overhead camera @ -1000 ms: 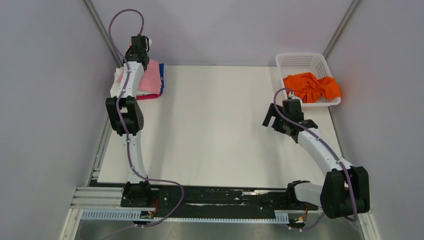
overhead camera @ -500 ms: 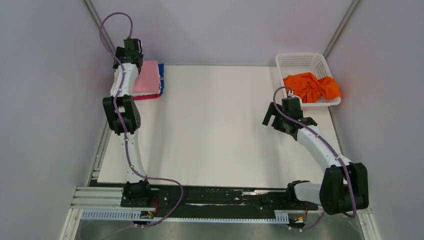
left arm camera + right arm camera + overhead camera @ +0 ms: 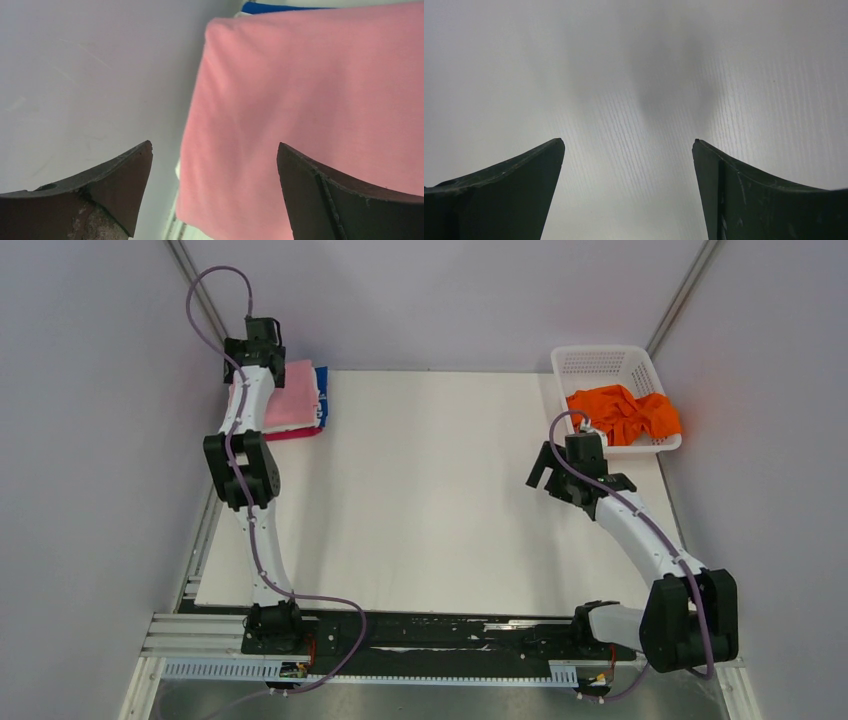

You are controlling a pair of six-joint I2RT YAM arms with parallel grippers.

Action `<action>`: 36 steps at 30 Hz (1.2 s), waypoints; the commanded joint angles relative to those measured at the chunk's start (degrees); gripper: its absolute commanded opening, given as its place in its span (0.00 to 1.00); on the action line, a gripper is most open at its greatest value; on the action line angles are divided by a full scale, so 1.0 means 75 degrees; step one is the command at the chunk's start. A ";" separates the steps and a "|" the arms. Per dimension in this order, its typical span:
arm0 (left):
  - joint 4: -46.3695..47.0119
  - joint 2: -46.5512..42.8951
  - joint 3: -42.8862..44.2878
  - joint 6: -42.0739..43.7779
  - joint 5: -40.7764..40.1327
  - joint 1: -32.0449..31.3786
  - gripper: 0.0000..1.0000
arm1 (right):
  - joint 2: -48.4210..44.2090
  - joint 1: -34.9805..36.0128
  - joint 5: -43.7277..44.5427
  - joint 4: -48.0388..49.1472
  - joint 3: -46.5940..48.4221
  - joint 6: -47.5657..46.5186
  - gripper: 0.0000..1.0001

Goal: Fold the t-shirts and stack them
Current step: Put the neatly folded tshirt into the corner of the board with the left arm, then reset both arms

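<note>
A folded light pink t-shirt [image 3: 296, 396] tops the stack at the table's far left corner, with a blue shirt's edge [image 3: 322, 397] and a magenta shirt's edge [image 3: 296, 433] showing below it. My left gripper [image 3: 254, 346] hovers over the stack's far left edge. It is open, with the pink t-shirt [image 3: 310, 115] lying flat beneath and nothing between the fingers of the left gripper [image 3: 214, 150]. A crumpled orange t-shirt [image 3: 622, 412] lies in the basket. My right gripper [image 3: 540, 472] is open above bare table; the right gripper [image 3: 628, 144] holds nothing.
The white lattice basket [image 3: 600, 352] stands at the far right corner. Grey walls close in on the left, back and right. A blue strip [image 3: 280, 7] shows past the pink shirt's far end. Both arm bases sit on the black rail at the near edge.
My left gripper has opened, let go of the pink t-shirt and pulled back toward the far left. The shirt now lies flat on the stack. The right arm has hardly moved.
</note>
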 commanded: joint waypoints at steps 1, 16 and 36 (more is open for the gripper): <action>-0.0728 -0.1456 0.0049 -0.2145 0.1099 0.0053 1.00 | -0.0522 -0.0043 0.0383 0.0205 0.0030 0.0448 1.00; 0.3743 -1.0236 -1.1315 -0.5503 0.3929 -0.2821 1.00 | -0.2017 -0.0205 -0.0473 0.1208 -0.1275 0.0647 1.00; 0.1788 -1.1763 -1.2160 -0.5594 0.2691 -0.3372 1.00 | -0.3238 -0.0206 -0.0428 0.2256 -0.2203 0.0533 1.00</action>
